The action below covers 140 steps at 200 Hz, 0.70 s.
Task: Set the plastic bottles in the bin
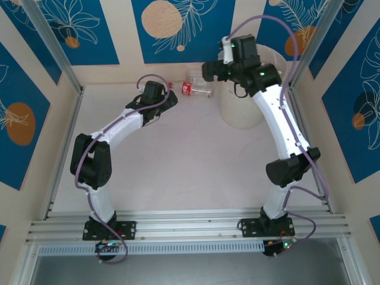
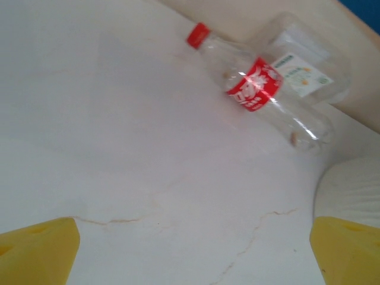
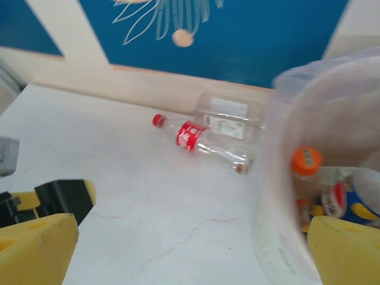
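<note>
The pale worktop (image 1: 178, 172) carries a cream bin (image 1: 238, 116) at the far right, with bottles (image 3: 307, 163) lying inside it. A red-labelled bottle (image 2: 255, 84) and a white-labelled bottle (image 2: 300, 68) lie by the far wall, just left of the bin. The left hand (image 2: 195, 256), near the red-labelled bottle, and the right hand (image 3: 191, 255), at the bin's left rim, are both spread wide and empty.

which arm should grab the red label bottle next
Left. The left end effector, open, faces the clear plastic red-capped bottle just ahead; the right end effector hangs by the round cream-white bin.
</note>
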Tool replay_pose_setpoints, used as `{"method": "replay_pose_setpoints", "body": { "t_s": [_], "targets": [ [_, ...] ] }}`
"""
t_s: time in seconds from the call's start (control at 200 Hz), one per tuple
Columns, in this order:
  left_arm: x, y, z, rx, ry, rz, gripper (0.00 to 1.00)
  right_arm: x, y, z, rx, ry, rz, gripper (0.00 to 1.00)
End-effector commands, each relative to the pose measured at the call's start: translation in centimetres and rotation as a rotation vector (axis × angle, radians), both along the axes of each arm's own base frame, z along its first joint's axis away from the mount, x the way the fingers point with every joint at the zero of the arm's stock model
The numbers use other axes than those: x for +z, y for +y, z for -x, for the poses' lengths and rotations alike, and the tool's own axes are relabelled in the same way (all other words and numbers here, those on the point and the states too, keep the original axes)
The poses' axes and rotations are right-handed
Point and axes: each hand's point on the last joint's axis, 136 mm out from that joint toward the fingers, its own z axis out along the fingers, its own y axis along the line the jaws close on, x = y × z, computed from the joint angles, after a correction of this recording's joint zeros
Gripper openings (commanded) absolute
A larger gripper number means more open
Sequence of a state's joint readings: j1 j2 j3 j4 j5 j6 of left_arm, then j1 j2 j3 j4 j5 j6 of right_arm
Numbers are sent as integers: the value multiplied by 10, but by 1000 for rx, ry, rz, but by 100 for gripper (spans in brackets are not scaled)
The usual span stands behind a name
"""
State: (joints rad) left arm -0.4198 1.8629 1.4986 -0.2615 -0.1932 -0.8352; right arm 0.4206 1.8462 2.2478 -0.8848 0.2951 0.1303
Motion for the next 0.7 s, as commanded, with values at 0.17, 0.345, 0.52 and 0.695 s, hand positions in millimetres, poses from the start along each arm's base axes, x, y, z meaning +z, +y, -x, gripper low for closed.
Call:
{"method": "replay_pose_setpoints", "body": {
  "t_s": [0.17, 0.345, 0.52, 0.695],
  "targets": [
    [-10, 56, 28, 158, 33, 15, 100, -66, 69, -28, 134, 47, 180, 100],
    [-10, 75, 49, 189, 28, -1, 100, -116, 89, -63, 144, 74, 266, 99],
    [-4, 83, 66, 173, 11, -20, 100, -163, 94, -100, 138, 56, 321, 99],
    [4, 92, 81, 162, -17, -51, 100, -207, 97, -132, 129, 30, 353, 99]
  ]
}}
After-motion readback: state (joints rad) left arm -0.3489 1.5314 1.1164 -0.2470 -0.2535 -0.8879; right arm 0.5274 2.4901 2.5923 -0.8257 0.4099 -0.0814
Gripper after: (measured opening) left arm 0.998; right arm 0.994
